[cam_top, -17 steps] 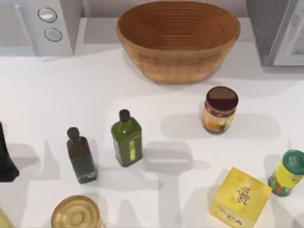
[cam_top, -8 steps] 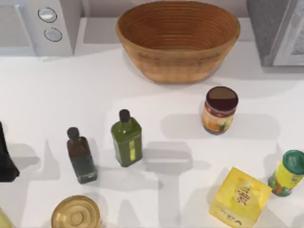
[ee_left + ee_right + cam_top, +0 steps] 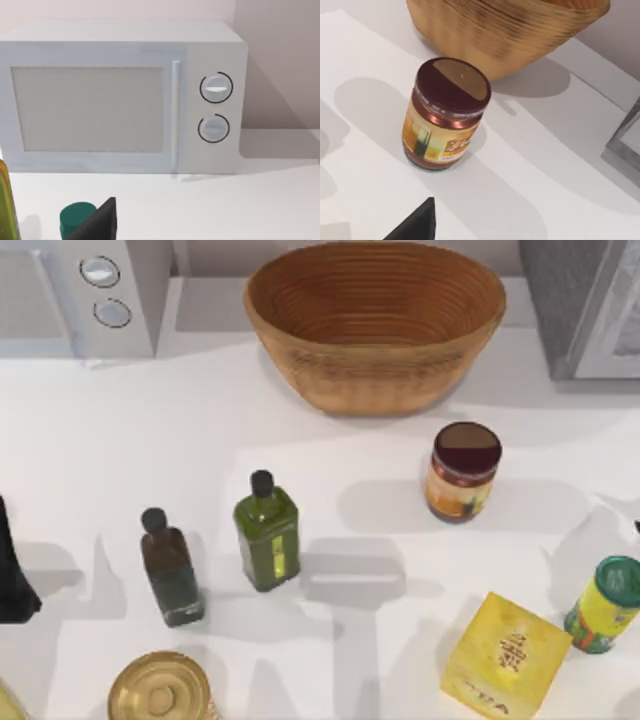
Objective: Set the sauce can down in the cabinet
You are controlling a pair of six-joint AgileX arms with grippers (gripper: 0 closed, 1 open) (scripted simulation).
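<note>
A: Where is the sauce can (image 3: 462, 471)?

B: Upright on the table (image 3: 150, 430), ungrasped, ahead of the right gripper (image 3: 415, 225), just before the basket (image 3: 375, 320). Whether its fingers are parted, I cannot tell.

A: The cabinet (image 3: 585, 305)?

B: Beyond the can, well apart; likely an approach. Left gripper (image 3: 97, 225) faces the microwave (image 3: 120, 97), apparently idle, state unclear.

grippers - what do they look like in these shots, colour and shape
Little shows. The left gripper is a matte black, tapering block at the top view's left edge. Each wrist view shows a black, angular, wedge-shaped finger tip. No cables or markings are visible.
</note>
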